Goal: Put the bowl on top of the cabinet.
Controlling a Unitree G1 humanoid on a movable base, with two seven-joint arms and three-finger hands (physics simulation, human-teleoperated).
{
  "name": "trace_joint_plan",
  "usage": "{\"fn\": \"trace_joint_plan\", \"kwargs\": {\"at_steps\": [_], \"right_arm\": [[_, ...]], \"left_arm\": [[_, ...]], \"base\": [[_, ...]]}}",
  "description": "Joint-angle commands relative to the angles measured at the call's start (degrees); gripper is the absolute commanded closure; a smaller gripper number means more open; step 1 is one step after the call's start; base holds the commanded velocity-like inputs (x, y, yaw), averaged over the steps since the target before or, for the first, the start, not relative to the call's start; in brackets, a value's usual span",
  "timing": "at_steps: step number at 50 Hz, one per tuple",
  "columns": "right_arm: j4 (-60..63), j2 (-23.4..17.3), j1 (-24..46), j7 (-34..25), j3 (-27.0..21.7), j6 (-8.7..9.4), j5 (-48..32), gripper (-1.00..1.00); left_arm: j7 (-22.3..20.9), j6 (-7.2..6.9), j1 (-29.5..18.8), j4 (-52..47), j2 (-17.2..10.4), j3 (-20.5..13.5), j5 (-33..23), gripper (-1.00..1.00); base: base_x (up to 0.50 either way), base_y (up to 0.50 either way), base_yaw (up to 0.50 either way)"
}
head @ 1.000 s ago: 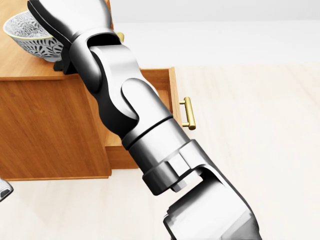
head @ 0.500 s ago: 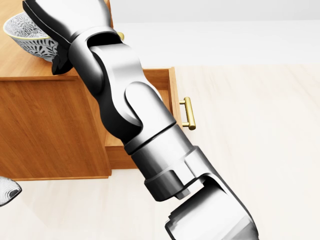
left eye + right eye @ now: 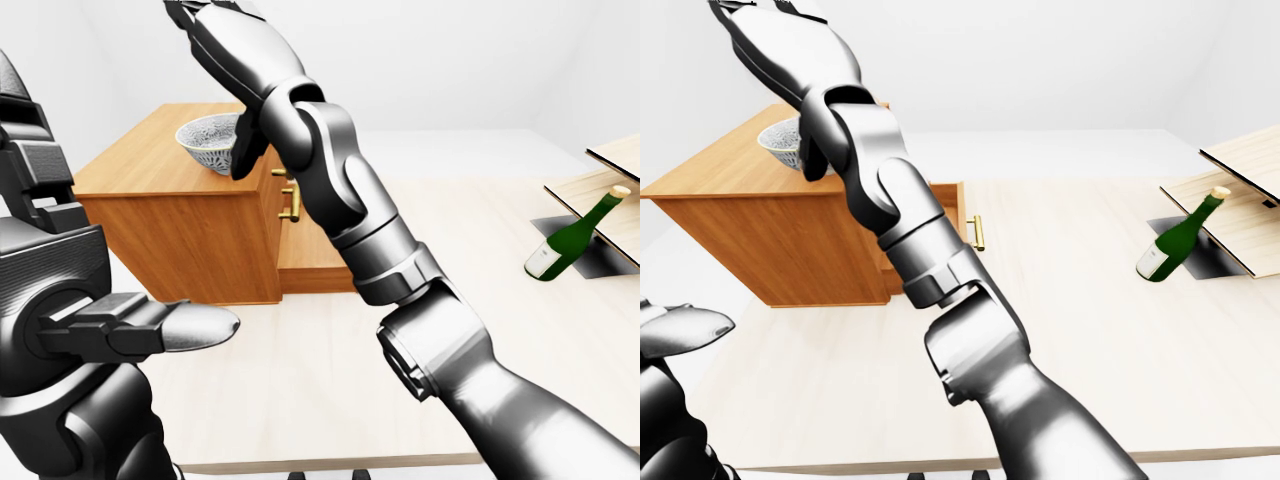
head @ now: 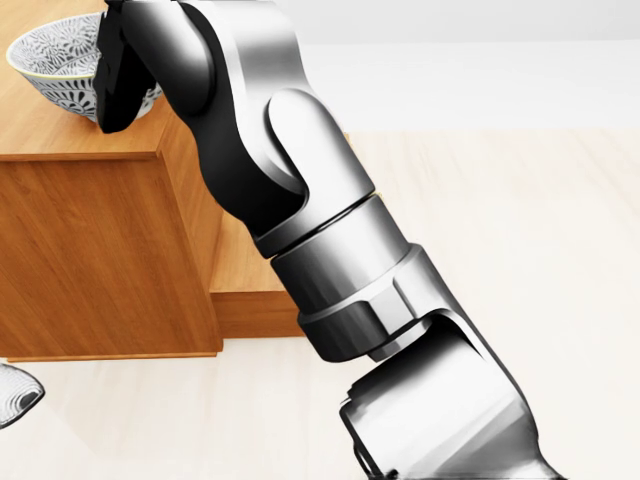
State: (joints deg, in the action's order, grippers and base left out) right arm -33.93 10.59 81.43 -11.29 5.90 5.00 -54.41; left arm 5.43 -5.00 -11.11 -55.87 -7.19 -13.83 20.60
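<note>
— Bowl of white patterned ceramic (image 3: 208,140): placement, hands?
— Left hand (image 3: 190,325) slack, empty. Right hand (image 3: 240,50): one dark finger (image 4: 118,75) at the rim, grip undeterminable. Bowl sits atop the light wooden cabinet (image 3: 140,165). Advise lifting clear vertically, no dragging.

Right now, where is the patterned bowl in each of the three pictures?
Left-eye view: the bowl is up and left of the middle, on the cabinet top.
Head view: the bowl is in the top left corner, partly hidden by the dark right hand.
Right-eye view: the bowl is at upper left, partly behind the right arm.
Shared landmark: the wooden cabinet that it sits on.
</note>
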Motion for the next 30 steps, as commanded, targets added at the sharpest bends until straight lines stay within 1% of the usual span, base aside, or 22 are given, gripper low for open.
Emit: {"fn": "trace_joint_plan", "kwargs": {"at_steps": [1,6,15,30], "right_arm": [[0.3,-3.3,4.5,-1.2,-1.1,0.00,3.5,-1.00],[1.7,-4.8,6.0,-2.3,-1.6,0.00,4.7,-1.00],[9.8,-6.8,6.7,-6.0,-2.4,0.00,6.2,-1.00],[27.3,-10.4,3.1,-12.0,-3.6,0.00,7.9,-1.00]], "left_arm": [[-0.2,0.00,0.1,0.0,0.1,0.3,-0.4,-1.00],[-0.2,0.00,0.2,-0.3,0.1,0.2,-0.4,-1.00],[-0.5,0.00,0.4,0.2,0.3,0.4,-1.0,-1.00],[-1.0,0.00,0.7,0.6,0.5,1.0,-2.0,-1.00]], "base": [[0.00,0.00,0.00],[0.00,0.00,0.00],[0.00,0.00,0.00],[0.00,0.00,0.00]]}}
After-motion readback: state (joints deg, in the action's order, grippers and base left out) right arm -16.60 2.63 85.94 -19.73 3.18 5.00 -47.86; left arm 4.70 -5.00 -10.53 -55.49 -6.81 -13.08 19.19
